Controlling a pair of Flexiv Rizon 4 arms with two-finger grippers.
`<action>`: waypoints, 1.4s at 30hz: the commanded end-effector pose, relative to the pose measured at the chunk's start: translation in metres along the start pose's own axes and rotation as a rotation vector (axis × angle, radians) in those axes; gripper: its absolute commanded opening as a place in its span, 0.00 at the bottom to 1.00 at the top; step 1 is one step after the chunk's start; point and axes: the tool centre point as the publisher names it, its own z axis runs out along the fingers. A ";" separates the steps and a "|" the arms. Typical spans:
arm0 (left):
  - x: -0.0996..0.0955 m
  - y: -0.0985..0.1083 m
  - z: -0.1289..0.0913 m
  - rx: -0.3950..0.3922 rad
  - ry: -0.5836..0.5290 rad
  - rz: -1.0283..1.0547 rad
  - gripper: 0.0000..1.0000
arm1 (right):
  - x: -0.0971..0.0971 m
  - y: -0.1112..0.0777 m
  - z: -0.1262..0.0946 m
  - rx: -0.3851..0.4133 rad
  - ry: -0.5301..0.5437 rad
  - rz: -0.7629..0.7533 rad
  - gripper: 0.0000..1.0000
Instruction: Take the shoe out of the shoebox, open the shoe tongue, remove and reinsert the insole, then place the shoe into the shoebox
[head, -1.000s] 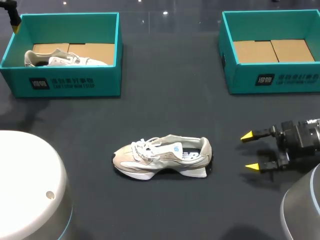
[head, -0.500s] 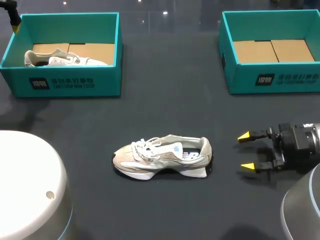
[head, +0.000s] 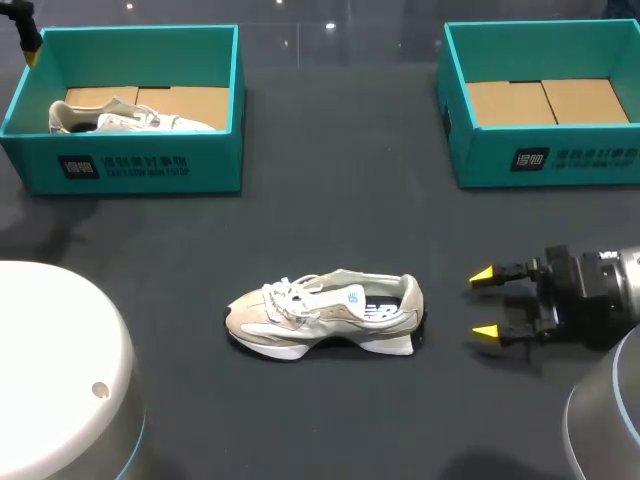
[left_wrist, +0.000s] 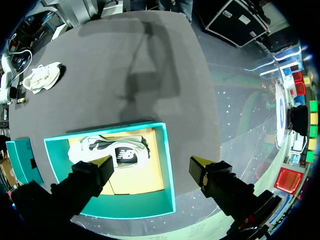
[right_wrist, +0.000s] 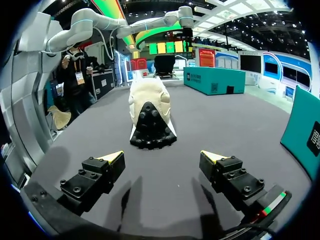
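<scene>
A beige and white sneaker (head: 325, 315) stands on its sole in the middle of the dark table, toe to the left and heel to the right. My right gripper (head: 485, 305) hovers open just right of the heel. In the right wrist view the shoe's black heel sole (right_wrist: 150, 125) faces the right gripper (right_wrist: 162, 156), a little ahead of its spread fingers. My left gripper (left_wrist: 152, 161) hangs open high over the left teal shoebox (left_wrist: 167, 165), where a second sneaker (left_wrist: 112, 150) lies.
The left teal shoebox (head: 140, 165) stands at the back left with the second sneaker (head: 130, 118) on its cardboard floor. A second teal shoebox (head: 545, 160) at the back right holds only cardboard. My arm bases fill both near corners.
My right gripper has slid a little to the left, closer to the shoe's heel, still open. The shoe and the left arm have not moved.
</scene>
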 end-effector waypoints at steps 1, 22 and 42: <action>0.000 -0.001 0.000 -0.002 0.001 0.001 1.00 | 0.004 0.004 0.000 0.010 -0.008 0.000 1.00; 0.000 -0.001 0.000 -0.002 0.001 0.001 1.00 | 0.012 0.009 0.034 -0.010 -0.035 -0.026 1.00; 0.000 -0.001 0.000 -0.002 0.001 0.001 1.00 | 0.012 0.017 0.060 -0.066 -0.041 -0.036 1.00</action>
